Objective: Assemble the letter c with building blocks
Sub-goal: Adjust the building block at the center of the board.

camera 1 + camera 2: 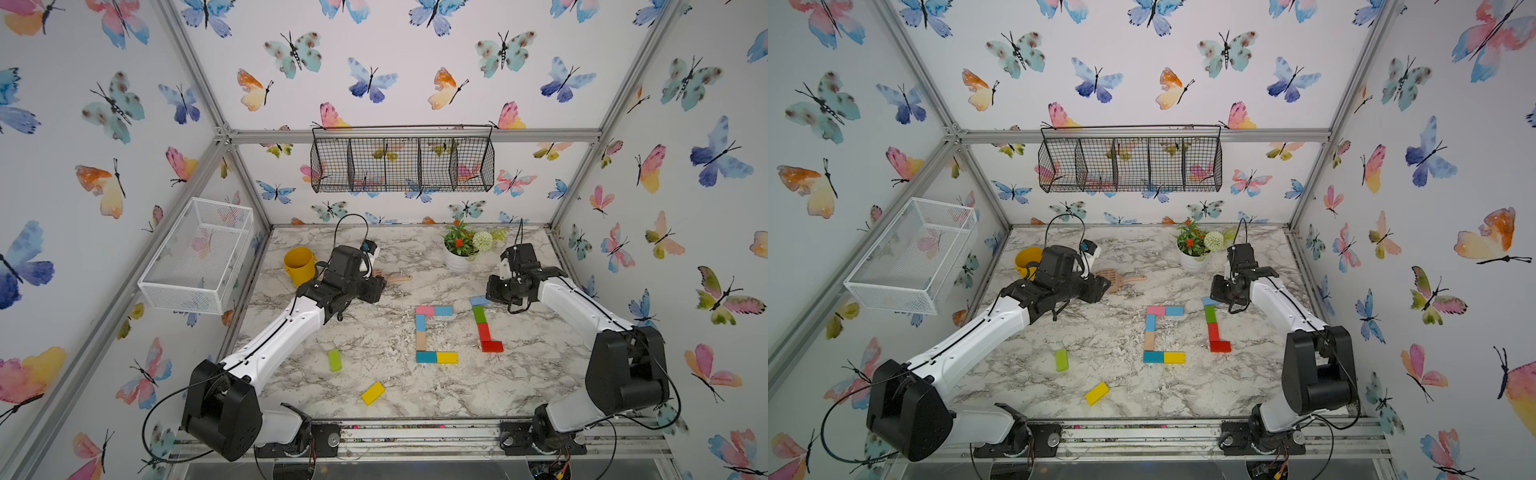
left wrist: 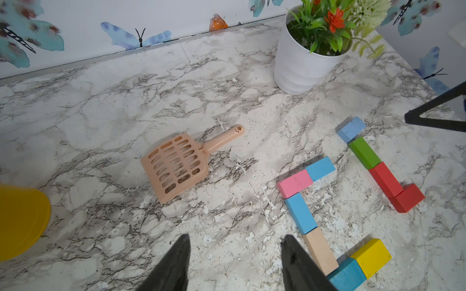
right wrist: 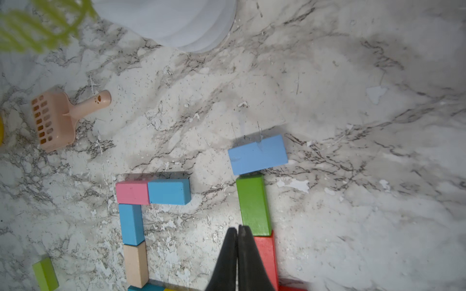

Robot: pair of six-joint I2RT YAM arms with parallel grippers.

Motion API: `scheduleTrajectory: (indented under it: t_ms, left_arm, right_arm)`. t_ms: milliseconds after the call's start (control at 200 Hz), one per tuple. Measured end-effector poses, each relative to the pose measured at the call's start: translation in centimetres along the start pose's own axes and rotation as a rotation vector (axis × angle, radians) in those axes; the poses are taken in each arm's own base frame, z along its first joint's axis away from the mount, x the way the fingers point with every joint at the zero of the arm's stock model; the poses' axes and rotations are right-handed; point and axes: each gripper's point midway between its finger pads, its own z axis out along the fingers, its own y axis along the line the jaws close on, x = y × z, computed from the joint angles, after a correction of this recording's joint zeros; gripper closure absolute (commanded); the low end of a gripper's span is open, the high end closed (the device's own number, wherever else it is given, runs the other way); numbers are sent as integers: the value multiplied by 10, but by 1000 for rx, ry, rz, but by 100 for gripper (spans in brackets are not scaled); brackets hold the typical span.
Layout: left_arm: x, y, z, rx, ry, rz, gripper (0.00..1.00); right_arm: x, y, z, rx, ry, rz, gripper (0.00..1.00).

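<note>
Right jaws together, red block half-hidden

In the right wrist view, the right tool covered part of a red block. The picture's edge cut off the white pot, its leaves blurred. In a top view, the left arm hid most of the slotted scoop toward 12 o'clock on the table. The right arm hid part of the light blue block.
</note>
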Motion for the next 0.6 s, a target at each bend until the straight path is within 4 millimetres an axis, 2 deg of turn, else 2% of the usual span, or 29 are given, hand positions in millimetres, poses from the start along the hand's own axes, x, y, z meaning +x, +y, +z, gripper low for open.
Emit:
scheduleTrajectory:
  t_ms: [601]
  left_arm:
    - [1,-2,1,12,4,1,40]
  right_arm:
    - [-16,-2,63,-16,39,7,97]
